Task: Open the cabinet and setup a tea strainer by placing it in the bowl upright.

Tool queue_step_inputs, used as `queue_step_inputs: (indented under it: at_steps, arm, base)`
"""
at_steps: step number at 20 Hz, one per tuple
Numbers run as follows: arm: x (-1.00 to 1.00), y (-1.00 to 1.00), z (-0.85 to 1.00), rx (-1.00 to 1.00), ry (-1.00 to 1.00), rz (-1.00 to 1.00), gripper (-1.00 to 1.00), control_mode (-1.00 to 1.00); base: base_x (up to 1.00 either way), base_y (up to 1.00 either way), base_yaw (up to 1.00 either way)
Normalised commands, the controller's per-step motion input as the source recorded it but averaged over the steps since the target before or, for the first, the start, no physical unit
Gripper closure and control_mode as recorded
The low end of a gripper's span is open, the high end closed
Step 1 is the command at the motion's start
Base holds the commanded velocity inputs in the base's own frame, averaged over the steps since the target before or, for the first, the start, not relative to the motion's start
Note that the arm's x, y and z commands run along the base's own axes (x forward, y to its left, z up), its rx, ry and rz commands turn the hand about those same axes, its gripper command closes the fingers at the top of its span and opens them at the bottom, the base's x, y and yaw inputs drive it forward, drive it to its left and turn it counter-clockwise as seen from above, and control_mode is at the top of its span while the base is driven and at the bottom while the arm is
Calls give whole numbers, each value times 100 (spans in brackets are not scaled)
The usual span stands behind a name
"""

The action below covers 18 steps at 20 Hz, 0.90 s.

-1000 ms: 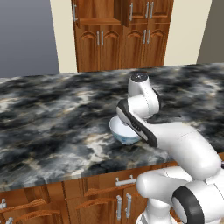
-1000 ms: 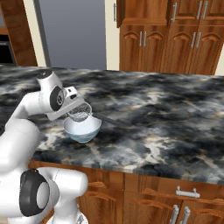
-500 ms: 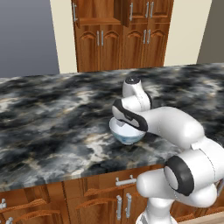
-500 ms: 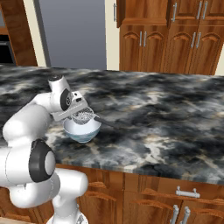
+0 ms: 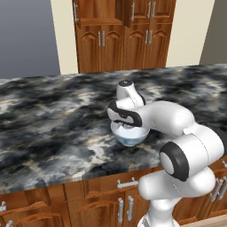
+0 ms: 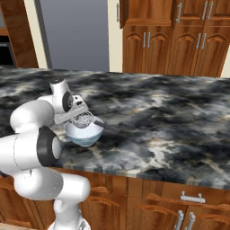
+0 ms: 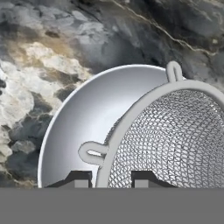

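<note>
Two fingers [image 7: 112,178] clamped on tea strainer [image 6: 83,119] rim, mesh tilted just above bowl [image 6: 84,133], handle pointing right.

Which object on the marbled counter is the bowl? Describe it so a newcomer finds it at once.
Start at the long dark marbled counter and follow its near edge to the white arm. Under the claw sits the bowl, small, round, glossy pale blue-white. The tea strainer, silver mesh, is held over its mouth.

Tea strainer [image 7: 175,140] cut off at hand view's right and bottom edges; bowl [image 5: 129,136] half hidden behind arm.
</note>
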Motion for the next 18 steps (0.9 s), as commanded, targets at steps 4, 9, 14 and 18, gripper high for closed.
queue_step_inputs:
  at_steps: [4, 9, 14, 18]
  arm:
    - [1, 24, -35, -1, 0, 0, 100, -100]
    - [4, 10, -27, -1, 0, 0, 100, -100]
    - [9, 6, -8, 0, -3, 0, 100, -100]
    - [11, 0, -21, -1, 0, 0, 100, -100]
  base:
    - [0, 0, 0]
    - [0, 0, 0]
    - [0, 0, 0]
    - [0, 0, 0]
